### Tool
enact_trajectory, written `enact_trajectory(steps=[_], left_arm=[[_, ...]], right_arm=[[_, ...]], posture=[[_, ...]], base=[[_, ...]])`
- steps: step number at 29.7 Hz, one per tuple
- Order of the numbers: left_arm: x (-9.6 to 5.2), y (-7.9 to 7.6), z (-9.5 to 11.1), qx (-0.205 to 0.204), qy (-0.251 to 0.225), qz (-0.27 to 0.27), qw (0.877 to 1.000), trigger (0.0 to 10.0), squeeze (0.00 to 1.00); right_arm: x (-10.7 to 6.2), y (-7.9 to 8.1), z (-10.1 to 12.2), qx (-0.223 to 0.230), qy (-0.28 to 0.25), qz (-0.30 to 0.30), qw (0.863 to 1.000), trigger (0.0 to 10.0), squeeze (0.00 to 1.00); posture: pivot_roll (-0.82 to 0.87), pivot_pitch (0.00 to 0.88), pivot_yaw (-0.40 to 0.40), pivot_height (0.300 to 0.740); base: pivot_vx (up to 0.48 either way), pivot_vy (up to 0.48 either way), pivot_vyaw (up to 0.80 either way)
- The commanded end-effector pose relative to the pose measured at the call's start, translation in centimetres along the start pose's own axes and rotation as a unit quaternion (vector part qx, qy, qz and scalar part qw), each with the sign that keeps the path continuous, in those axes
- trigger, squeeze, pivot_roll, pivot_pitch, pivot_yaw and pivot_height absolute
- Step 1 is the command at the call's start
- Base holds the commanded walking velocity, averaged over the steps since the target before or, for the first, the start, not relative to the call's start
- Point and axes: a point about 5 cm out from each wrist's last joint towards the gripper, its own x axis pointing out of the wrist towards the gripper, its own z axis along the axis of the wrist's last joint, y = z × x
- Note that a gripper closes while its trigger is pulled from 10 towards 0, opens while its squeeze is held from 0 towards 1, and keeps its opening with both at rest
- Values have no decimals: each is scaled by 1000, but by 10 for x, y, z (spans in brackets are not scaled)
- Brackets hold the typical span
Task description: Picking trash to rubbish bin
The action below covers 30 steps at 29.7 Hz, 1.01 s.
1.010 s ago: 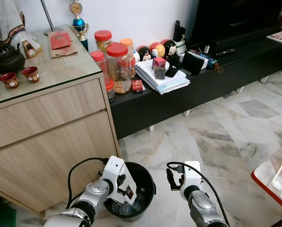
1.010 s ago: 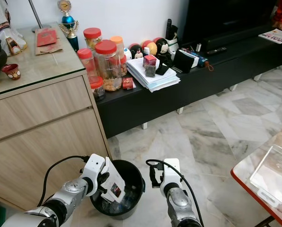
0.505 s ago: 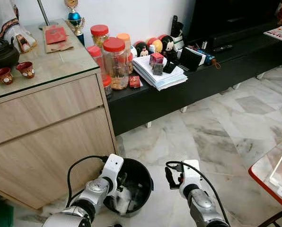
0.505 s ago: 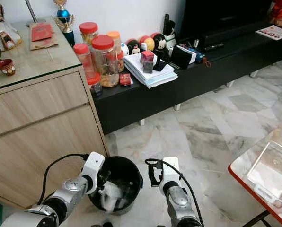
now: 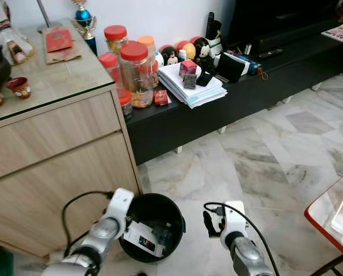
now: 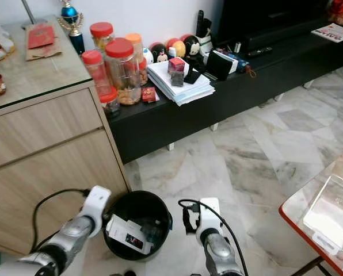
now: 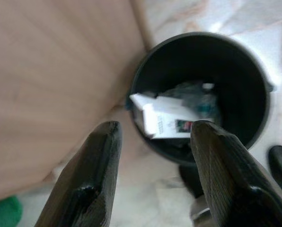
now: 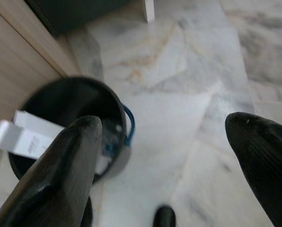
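The white carton [image 5: 143, 239], held by the left gripper [image 7: 153, 142] over the bin a second ago, now lies released inside the black rubbish bin [image 5: 172, 206], leaning against the rim nearest the wooden cabinet [image 5: 56, 167]. The left gripper has pulled back to that cabinet side of the bin, fingers [image 7: 96, 170] spread apart and empty. The right gripper [image 8: 169, 156] stays over the marble floor [image 5: 258, 161] just beside the bin's opposite side, fingers wide apart and holding nothing.
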Motion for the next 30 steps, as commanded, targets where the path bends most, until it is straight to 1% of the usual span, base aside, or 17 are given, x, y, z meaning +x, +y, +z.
enact_trajectory(steps=[1,3,4,5,6,7,8,12,16,19,23,26,30], left_arm=[[-9,8,-32,-13,49,28,998,10000,0],[-20,16,-63,-16,94,52,994,10000,0],[-20,16,-63,-16,94,52,994,10000,0],[-23,17,-69,-16,102,56,993,10000,0],[-28,20,-80,-21,118,69,990,10000,0],[-28,20,-80,-21,118,69,990,10000,0],[-32,22,-89,-31,127,83,988,10000,0],[-37,23,-98,-41,138,94,985,10000,0],[-38,20,-100,-38,138,88,986,10000,0],[-35,17,-94,-44,127,81,988,10000,0],[-30,13,-86,-46,113,74,990,10000,0],[-25,11,-75,-49,96,74,991,10000,0],[-25,10,-73,-53,92,70,992,10000,0]], right_arm=[[-8,-2,-24,12,47,-13,999,10000,0],[-18,-7,-45,22,86,-30,996,10000,0],[-18,-7,-45,22,86,-30,996,10000,0],[-20,-8,-50,24,92,-34,995,10000,0],[-25,-9,-59,30,105,-40,993,10000,0],[-25,-9,-59,30,105,-40,993,10000,0],[-29,-9,-67,31,117,-42,992,10000,0],[-37,-11,-79,35,134,-49,989,10000,0],[-40,-12,-83,39,139,-56,988,10000,0],[-40,-12,-83,37,136,-54,989,10000,0],[-39,-13,-81,33,134,-53,989,10000,0],[-32,-14,-69,26,120,-49,991,10000,0],[-27,-15,-60,20,107,-44,993,10000,0]], posture=[[-69,90,22,740],[-64,92,25,740],[-64,92,25,740],[-64,92,25,740],[-60,94,27,740],[-60,94,27,740],[-60,96,31,740],[-64,99,40,740],[-75,101,45,740],[-90,102,41,740],[-98,79,39,740],[-101,79,26,740],[-95,66,20,740]], base=[[0,0,0],[0,0,0],[0,0,0],[0,0,0],[0,0,0],[0,0,0],[0,0,0],[0,0,0],[0,0,0],[0,0,0],[0,0,0],[0,0,0],[0,0,0]])
